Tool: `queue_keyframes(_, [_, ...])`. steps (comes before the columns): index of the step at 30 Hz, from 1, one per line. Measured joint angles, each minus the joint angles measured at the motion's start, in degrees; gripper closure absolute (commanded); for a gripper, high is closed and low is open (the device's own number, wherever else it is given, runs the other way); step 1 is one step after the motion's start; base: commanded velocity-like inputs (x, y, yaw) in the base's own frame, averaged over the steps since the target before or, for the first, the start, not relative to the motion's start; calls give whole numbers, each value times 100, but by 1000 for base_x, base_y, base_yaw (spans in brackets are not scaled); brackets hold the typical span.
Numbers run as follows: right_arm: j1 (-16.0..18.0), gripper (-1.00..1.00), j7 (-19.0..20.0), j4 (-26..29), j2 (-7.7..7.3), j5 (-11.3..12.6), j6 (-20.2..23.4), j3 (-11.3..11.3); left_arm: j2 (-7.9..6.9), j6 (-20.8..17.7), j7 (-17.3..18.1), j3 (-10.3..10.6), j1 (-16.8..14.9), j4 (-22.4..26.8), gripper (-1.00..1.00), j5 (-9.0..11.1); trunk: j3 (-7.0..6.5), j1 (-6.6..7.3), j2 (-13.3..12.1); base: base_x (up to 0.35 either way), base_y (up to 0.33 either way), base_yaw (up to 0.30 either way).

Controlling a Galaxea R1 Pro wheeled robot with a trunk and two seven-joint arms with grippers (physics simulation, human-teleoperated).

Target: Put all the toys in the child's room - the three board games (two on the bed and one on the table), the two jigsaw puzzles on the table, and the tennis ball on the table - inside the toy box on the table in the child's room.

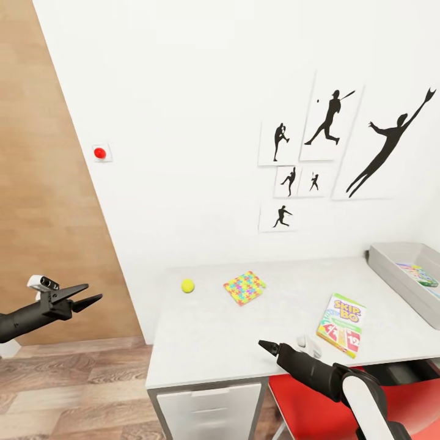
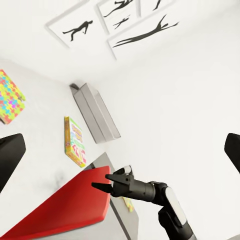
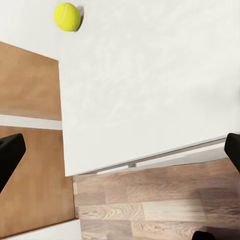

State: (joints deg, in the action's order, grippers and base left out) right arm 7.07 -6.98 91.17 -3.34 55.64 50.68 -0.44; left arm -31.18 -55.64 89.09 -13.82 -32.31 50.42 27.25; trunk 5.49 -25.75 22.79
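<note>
On the white table (image 1: 232, 342) a yellow-green tennis ball (image 1: 187, 285) (image 3: 67, 16) lies near the far left corner. A multicoloured jigsaw puzzle (image 1: 244, 288) (image 2: 9, 97) lies to its right. The SKIP-BO board game (image 1: 341, 324) (image 2: 74, 141) lies flat further right. The grey toy box (image 1: 397, 281) (image 2: 97, 115) stands at the table's right end with a colourful flat item (image 1: 418, 274) inside. My right gripper (image 1: 269, 349) (image 2: 102, 181) hangs open over the table's front edge, left of SKIP-BO. Off the table to the left, my left gripper (image 1: 91, 292) is open and holds nothing. The bed is out of view.
A red swivel chair (image 1: 305, 403) (image 2: 65, 205) sits under the table's front edge, below my right arm. White drawers (image 1: 208, 409) stand under the table's left end. A red dome button (image 1: 100, 153) is on the white wall; a wood-panelled wall (image 1: 43, 183) rises at left.
</note>
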Motion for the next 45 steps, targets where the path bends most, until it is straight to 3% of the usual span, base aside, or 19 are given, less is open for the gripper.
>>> queue_keyframes(22, [0,-100,-2,-2,0,0,1,11,8,0,0,1,1,4,-100,-1,0,0,0,0,71,9])
queue_keyframes(35, [1,-100,3,-3,0,2,8,9,7,0,-1,-1,2,2,-100,1,0,1,0,9,129,266])
queue_keyframes(45, [1,-100,8,-2,-1,-1,9,3,15,8,-9,-1,3,-4,-100,1,0,1,0,190,52,249])
